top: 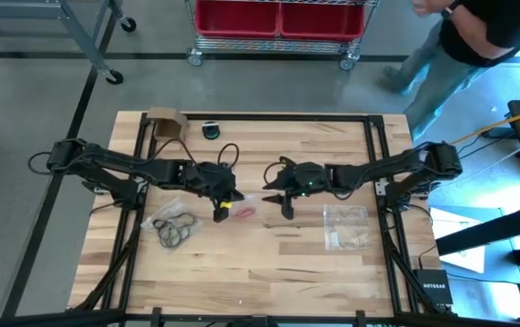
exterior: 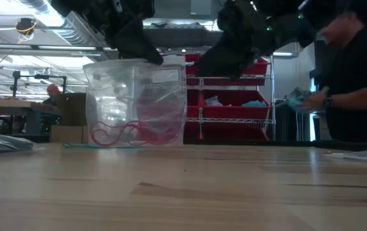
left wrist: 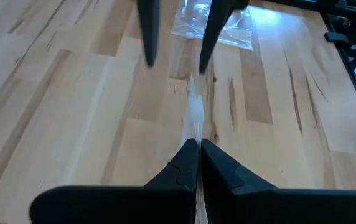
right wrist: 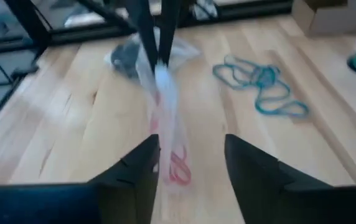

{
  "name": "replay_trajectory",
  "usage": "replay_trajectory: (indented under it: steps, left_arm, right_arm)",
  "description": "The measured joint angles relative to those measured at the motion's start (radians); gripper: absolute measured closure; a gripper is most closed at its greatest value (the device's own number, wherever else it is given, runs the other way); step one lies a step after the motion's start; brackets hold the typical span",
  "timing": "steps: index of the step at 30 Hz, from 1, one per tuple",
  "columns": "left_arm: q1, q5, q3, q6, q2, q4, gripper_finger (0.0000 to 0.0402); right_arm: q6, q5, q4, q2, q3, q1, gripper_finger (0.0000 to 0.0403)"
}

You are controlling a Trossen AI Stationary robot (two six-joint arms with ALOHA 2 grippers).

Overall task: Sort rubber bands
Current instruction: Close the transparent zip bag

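Observation:
A clear zip bag (exterior: 135, 106) with red rubber bands (exterior: 132, 133) in its bottom hangs upright near the table's middle (top: 242, 209). My left gripper (left wrist: 198, 144) is shut on the bag's top, also seen in the high view (top: 222, 211). My right gripper (right wrist: 190, 146) stands open just right of the bag (top: 285, 207), its fingertips just short of the bag's edge. Loose teal rubber bands (right wrist: 259, 84) lie on the wood farther back. My left gripper pinches the bag's top edge (exterior: 146, 62) between its two shut fingers, coming slanting down from the table's left. The thin plastic (left wrist: 194, 115) runs out edge-on ahead of the fingertips. The bag hangs upright below them, its lower edge (exterior: 132, 144) at tabletop height.
A second clear bag with black bands (top: 174, 225) lies left of centre, and another clear bag (top: 346, 227) lies to the right. A cardboard box (top: 165, 121) and a small round reel (top: 210, 130) sit at the far edge. A person (exterior: 350, 77) stands beyond the table.

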Motion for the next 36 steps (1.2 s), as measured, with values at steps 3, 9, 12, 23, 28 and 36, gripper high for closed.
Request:
replay_trajectory:
  steps: [3, 9, 12, 23, 28, 36]
  left_arm:
    - [0.000, 0.000, 0.000, 0.000, 0.000, 0.001, 0.0401]
    - [0.000, 0.000, 0.000, 0.000, 0.000, 0.000, 0.0401]
    - [0.000, 0.000, 0.000, 0.002, 0.000, 0.002, 0.0402]
    - [0.000, 0.000, 0.000, 0.002, 0.000, 0.007, 0.0401]
    - [0.000, 0.000, 0.000, 0.002, 0.000, 0.010, 0.0401]
    - [0.000, 0.000, 0.000, -0.026, 0.000, 0.011, 0.0395]
  right_arm:
    - [-0.010, -0.023, 0.124, 0.047, 0.000, -0.001, 0.0221]
    - [-0.014, -0.070, 0.234, 0.075, 0.000, -0.001, 0.0237]
    - [-0.014, -0.070, 0.237, 0.081, 0.000, -0.001, 0.0254]
    - [-0.016, -0.054, 0.260, 0.112, 0.001, -0.001, 0.0331]
    - [-0.016, -0.054, 0.293, 0.129, 0.001, -0.001, 0.0364]
    - [-0.031, -0.052, 0.293, 0.130, 0.001, -0.001, 0.0400]
